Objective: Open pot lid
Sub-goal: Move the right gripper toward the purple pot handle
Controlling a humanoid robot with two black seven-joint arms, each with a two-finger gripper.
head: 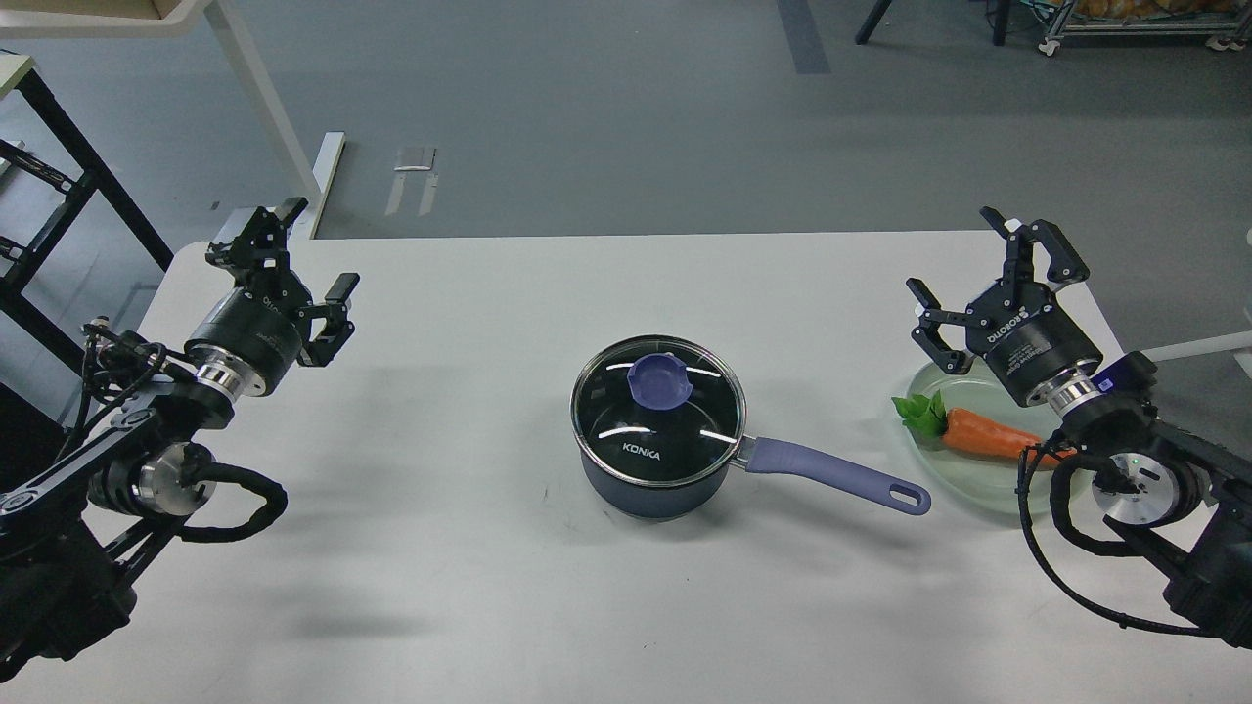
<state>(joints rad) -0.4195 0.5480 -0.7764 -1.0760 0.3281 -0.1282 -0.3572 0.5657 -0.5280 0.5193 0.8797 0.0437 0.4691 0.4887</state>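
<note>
A dark navy pot (653,489) stands in the middle of the white table, its long lavender handle (831,473) reaching right toward the plate. The clear glass lid (657,411) lies flat on the pot, with a blue-purple knob (660,380) at its centre and KONKA lettering near the front. My left gripper (305,249) hovers open at the table's left, far from the pot. Over on the right, my right gripper (988,276) is open too, above the plate's far edge. Neither touches the pot or lid.
A pale green glass plate (978,484) at the right holds a toy carrot (983,435) with green leaves. The white table (469,587) has its far edge just behind both grippers. A black rack (59,196) stands off the table's left.
</note>
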